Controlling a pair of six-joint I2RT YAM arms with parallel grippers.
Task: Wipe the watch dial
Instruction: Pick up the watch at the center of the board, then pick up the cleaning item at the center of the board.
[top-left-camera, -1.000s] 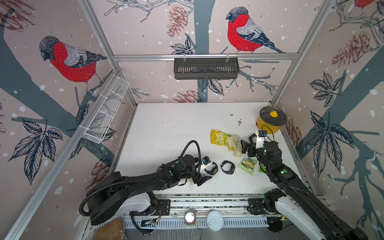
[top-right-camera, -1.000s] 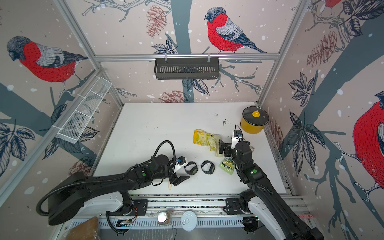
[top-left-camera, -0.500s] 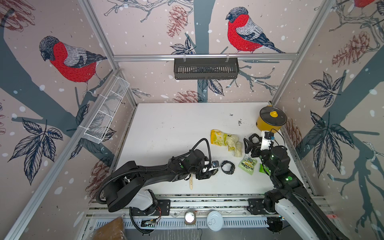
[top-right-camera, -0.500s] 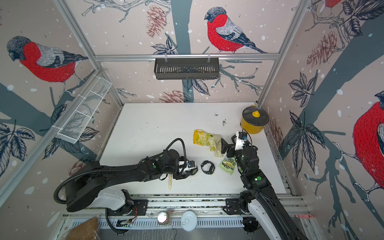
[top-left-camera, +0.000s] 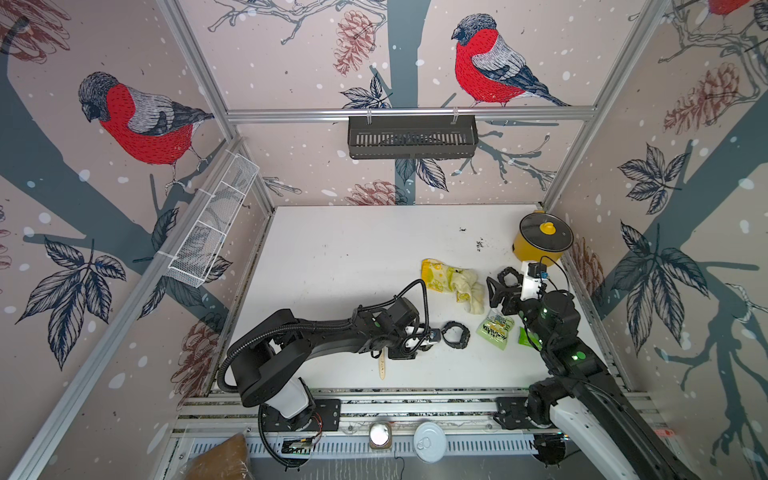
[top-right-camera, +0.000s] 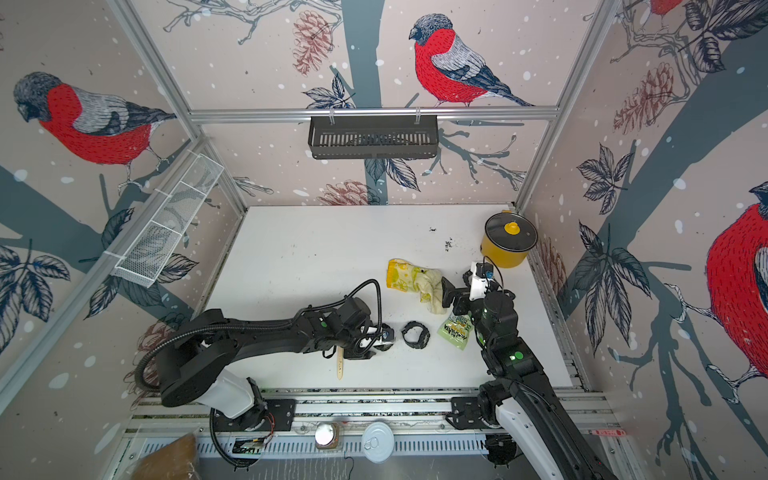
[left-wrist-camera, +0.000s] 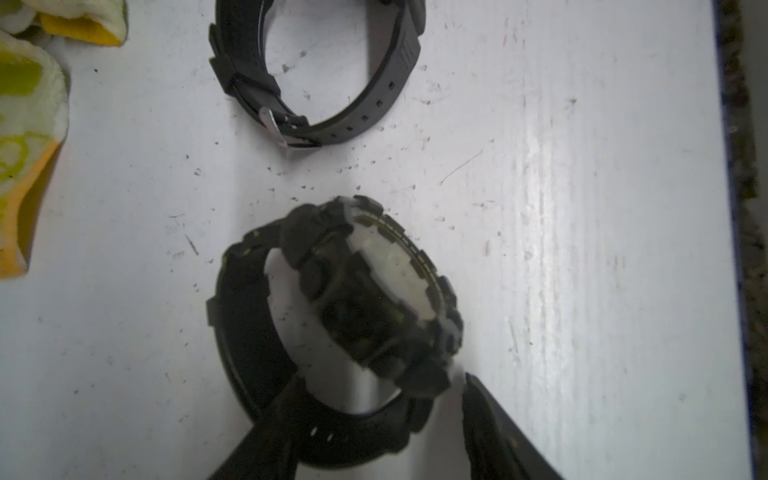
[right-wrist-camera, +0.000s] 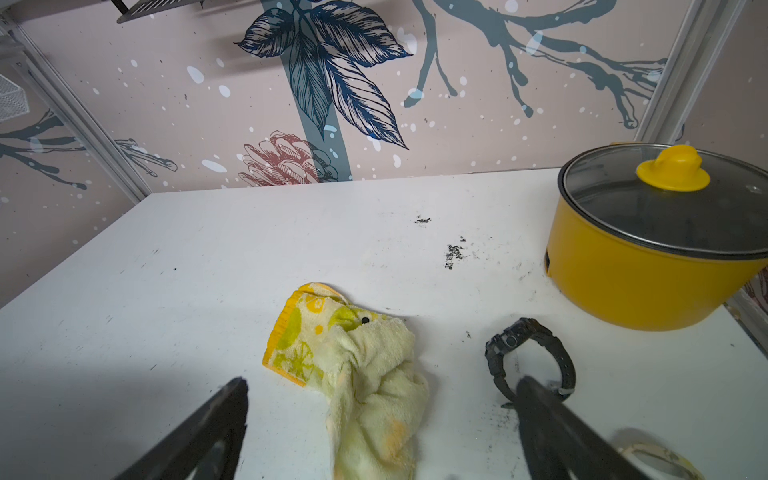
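Yellow pot (right-wrist-camera: 623, 282), back right of table: glass lid (right-wrist-camera: 665, 216) on, contents too dark to tell. Black basket (top-left-camera: 411, 137) on back rail and white wire basket (top-left-camera: 212, 224) on side wall: contents unclear. White table (top-left-camera: 340, 257): watch (left-wrist-camera: 374, 291) tilted between the fingers of my left gripper (left-wrist-camera: 380, 380), pinch uncertain. My right gripper (right-wrist-camera: 382, 386) is spread wide near the towel (right-wrist-camera: 365, 365). Bird-print walls (top-left-camera: 540, 166).

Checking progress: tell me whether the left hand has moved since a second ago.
Yes. The left hand moved down and closed part way, with the watch between its fingers.
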